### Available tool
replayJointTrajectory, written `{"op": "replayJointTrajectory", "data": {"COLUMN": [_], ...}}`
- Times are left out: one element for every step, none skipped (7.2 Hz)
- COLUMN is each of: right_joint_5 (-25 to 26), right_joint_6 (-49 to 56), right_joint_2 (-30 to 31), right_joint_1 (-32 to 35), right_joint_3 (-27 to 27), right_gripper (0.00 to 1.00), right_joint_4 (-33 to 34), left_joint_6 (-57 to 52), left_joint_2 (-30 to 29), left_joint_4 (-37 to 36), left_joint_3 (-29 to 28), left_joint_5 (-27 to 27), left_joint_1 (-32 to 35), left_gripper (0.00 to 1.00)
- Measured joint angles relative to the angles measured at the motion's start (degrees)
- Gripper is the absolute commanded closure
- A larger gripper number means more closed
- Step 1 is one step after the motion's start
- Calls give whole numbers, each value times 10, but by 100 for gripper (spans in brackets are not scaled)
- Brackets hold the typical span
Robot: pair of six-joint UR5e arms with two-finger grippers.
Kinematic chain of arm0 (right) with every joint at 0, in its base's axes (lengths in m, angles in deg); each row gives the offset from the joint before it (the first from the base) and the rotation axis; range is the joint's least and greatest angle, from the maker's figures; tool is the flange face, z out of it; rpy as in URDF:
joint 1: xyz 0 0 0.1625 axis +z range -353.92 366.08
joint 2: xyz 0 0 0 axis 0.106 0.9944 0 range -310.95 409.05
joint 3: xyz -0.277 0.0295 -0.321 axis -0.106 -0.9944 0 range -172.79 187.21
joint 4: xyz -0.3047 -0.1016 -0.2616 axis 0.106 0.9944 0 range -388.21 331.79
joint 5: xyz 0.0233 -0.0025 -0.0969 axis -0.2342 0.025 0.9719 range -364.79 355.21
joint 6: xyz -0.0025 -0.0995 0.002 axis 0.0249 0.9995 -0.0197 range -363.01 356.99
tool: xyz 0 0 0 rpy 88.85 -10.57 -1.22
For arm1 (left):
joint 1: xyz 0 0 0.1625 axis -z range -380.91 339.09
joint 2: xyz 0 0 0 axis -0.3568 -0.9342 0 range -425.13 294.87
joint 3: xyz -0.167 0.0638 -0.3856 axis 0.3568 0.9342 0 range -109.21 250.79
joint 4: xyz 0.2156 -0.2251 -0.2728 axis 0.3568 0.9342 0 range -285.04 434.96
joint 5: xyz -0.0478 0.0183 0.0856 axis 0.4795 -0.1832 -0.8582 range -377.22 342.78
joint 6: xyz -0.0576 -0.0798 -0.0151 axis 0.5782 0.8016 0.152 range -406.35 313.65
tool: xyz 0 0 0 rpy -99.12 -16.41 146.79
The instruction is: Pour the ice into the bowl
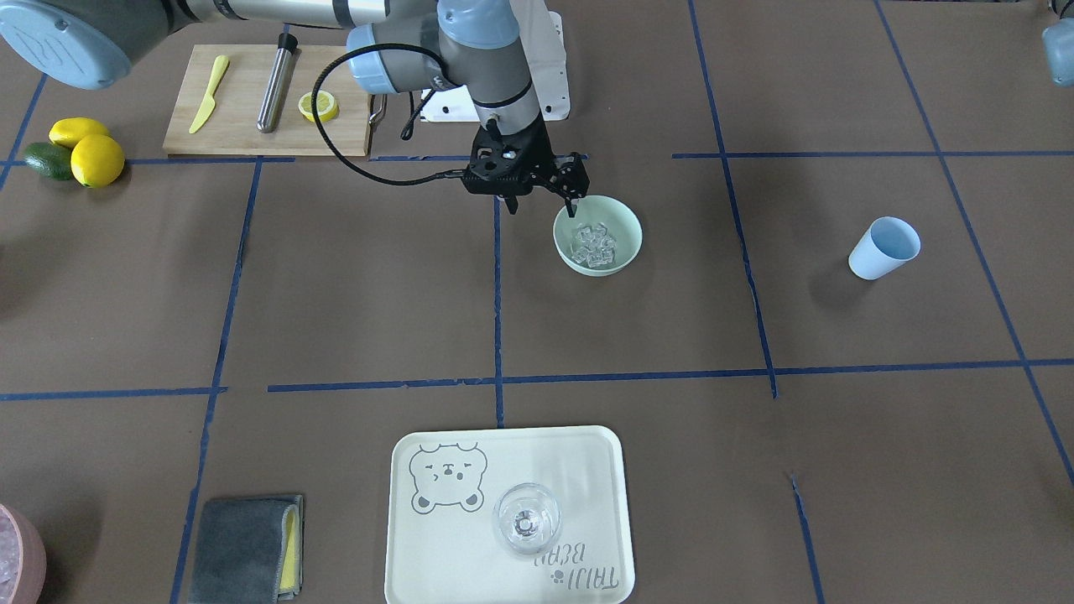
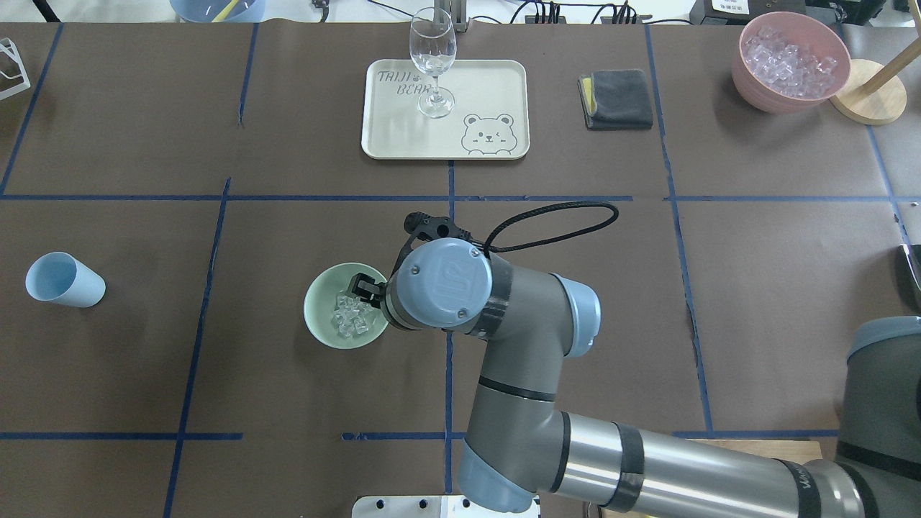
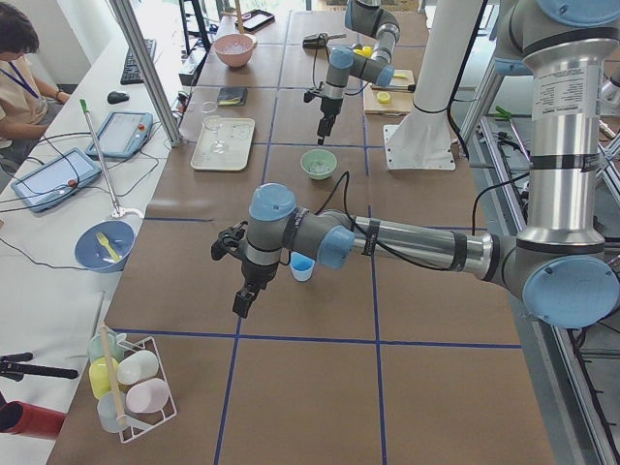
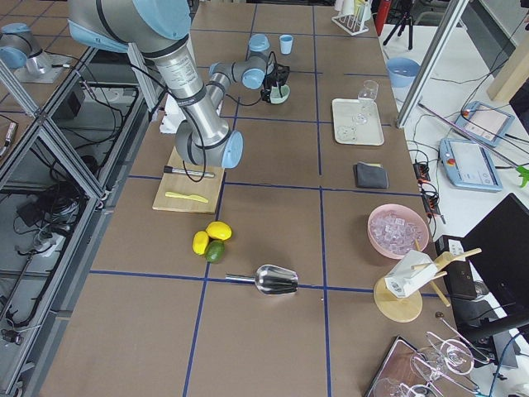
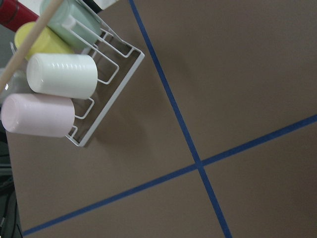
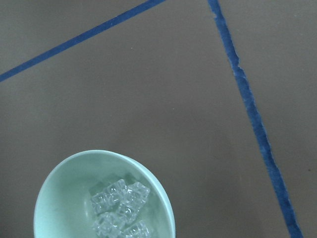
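On the brown table (image 1: 336, 294), blue tape (image 1: 497, 294) gridlines; bowl (image 1: 628, 228) holds ice (image 1: 594, 243).

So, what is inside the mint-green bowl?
Clear ice cubes lie heaped in the bowl. The right gripper hangs over its rim on the robot's side and hides a small part of the inside.
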Motion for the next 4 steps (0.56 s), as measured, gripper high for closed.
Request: {"op": "replayJointTrajectory", "data": {"right_joint_5": [-1, -4, -6, -7], "right_joint_6": [17, 27, 36, 47], "right_joint_2": [-36, -61, -74, -80], "right_joint_1": [-1, -3, -6, -9], "right_joint_3": [-43, -82, -110, -122], "right_gripper": [0, 6, 37, 69], "right_joint_4": [21, 33, 44, 58], "left_joint_6": [0, -1, -1, -1], "left_joint_2": [2, 4, 6, 6], "left_joint_4": [-8, -11, -11, -11], "left_joint_3": [0, 0, 0, 1], "left_joint_5": [9, 12, 13, 14], "left_joint_1": [1, 1, 2, 2], "left_gripper": [0, 0, 0, 0]}}
